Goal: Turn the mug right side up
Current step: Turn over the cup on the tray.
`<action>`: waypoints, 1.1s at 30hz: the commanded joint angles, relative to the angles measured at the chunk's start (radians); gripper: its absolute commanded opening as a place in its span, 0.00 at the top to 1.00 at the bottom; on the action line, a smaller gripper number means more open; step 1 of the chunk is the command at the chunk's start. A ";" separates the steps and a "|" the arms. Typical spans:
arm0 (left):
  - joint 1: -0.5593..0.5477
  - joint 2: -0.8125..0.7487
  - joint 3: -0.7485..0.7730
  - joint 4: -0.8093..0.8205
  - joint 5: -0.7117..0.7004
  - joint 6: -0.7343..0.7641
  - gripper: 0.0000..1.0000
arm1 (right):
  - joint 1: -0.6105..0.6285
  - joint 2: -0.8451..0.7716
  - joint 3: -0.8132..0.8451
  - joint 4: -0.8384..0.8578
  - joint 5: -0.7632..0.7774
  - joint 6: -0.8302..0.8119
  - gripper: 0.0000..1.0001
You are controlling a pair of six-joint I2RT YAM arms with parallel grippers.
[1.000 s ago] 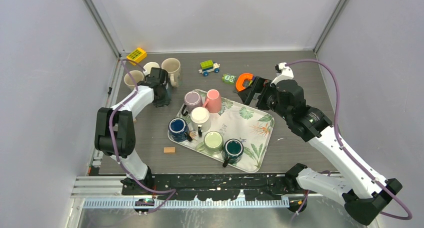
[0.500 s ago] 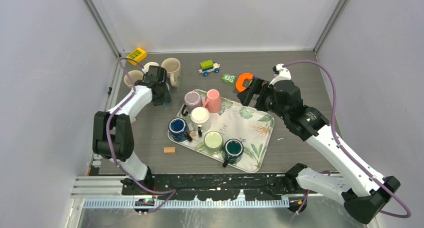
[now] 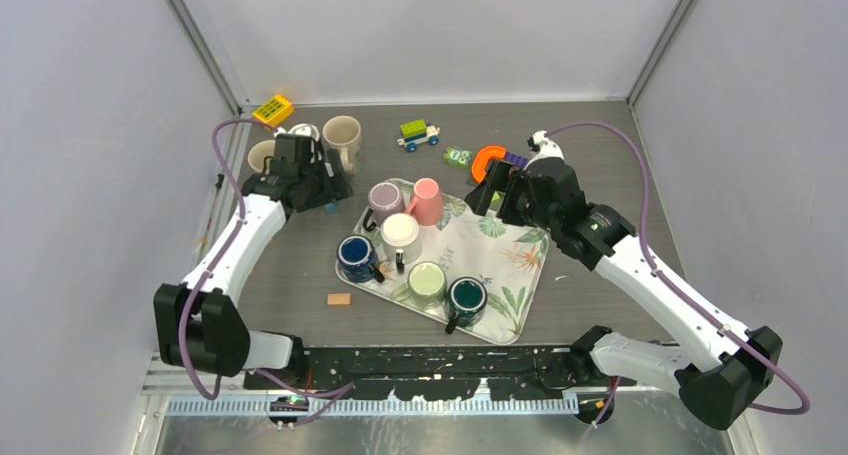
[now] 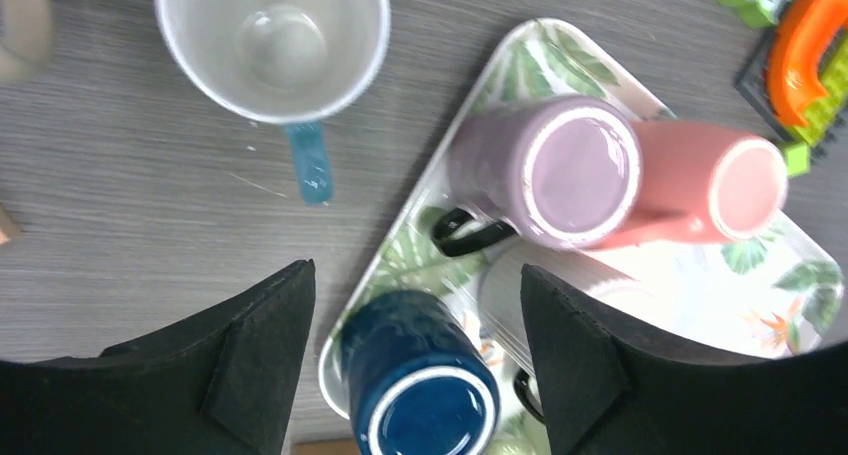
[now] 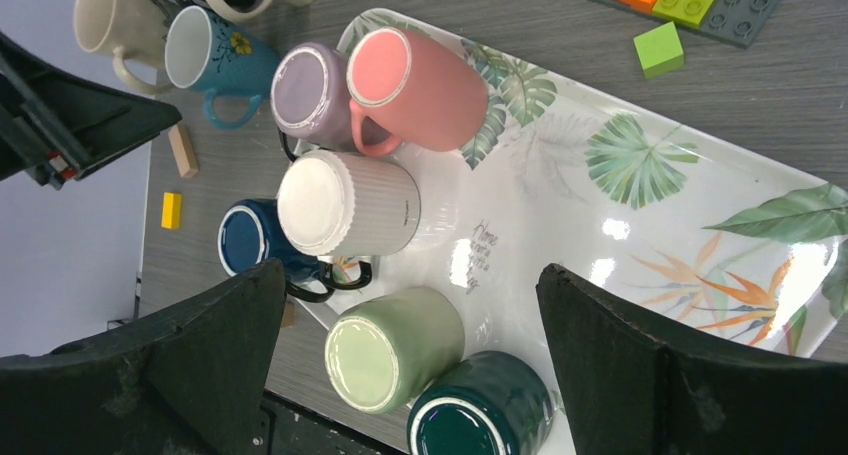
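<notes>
Plainly left hand [image 4: 415, 275] and right hand [image 5: 410, 275] gape empty (white mug [image 4: 498, 300] half hidden behind the left).

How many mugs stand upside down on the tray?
6, all on the tray: lilac mug and pink mug at the far end, white mug and navy mug in the middle, light green mug and dark teal mug at the near edge. None seems hidden.

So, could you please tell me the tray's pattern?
The tray is white with green tropical leaves and orange flowers; the right wrist view shows it best.
</notes>
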 commanded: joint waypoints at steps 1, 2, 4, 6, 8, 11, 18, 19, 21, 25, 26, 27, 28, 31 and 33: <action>-0.042 -0.081 -0.027 0.009 0.117 0.021 0.21 | 0.000 0.036 0.004 0.036 -0.019 0.036 0.00; -0.057 -0.091 -0.031 0.018 0.131 0.023 0.19 | -0.001 0.046 0.008 0.041 -0.018 0.040 0.00; -0.103 -0.102 -0.033 0.034 0.154 0.023 0.17 | 0.000 0.061 0.016 0.049 -0.012 0.045 0.00; -0.148 -0.094 -0.027 0.051 0.163 0.024 0.15 | -0.001 0.068 0.025 0.054 0.002 0.050 0.00; -0.193 -0.068 -0.015 0.064 0.167 0.024 0.14 | -0.001 0.067 0.031 0.053 0.023 0.050 0.00; -0.257 -0.012 0.027 0.087 0.171 0.018 0.13 | -0.001 0.044 0.033 0.052 0.065 0.052 0.00; -0.362 0.168 0.194 0.083 0.125 0.023 0.12 | -0.001 -0.055 0.022 0.034 0.150 0.051 0.00; -0.365 0.195 0.215 0.084 0.124 0.025 0.12 | 0.000 -0.064 0.024 0.028 0.157 0.051 0.00; -0.368 0.246 0.253 0.080 0.121 0.030 0.12 | 0.000 -0.078 0.029 0.013 0.166 0.052 0.00; -0.370 0.328 0.312 0.065 0.124 0.048 0.11 | 0.000 -0.108 0.034 -0.008 0.179 0.052 0.00; -0.373 0.347 0.324 0.062 0.126 0.054 0.11 | -0.001 -0.116 0.032 -0.013 0.184 0.051 0.00; -0.377 0.363 0.338 0.054 0.127 0.060 0.11 | 0.000 -0.124 0.029 -0.014 0.188 0.051 0.00; -0.381 0.381 0.350 0.049 0.127 0.066 0.11 | 0.000 -0.130 0.027 -0.015 0.193 0.050 0.00; -0.392 0.422 0.376 0.042 0.134 0.070 0.11 | 0.000 -0.144 0.026 -0.023 0.196 0.050 0.00; -0.403 0.445 0.390 0.039 0.143 0.068 0.11 | 0.000 -0.151 0.027 -0.027 0.194 0.052 0.00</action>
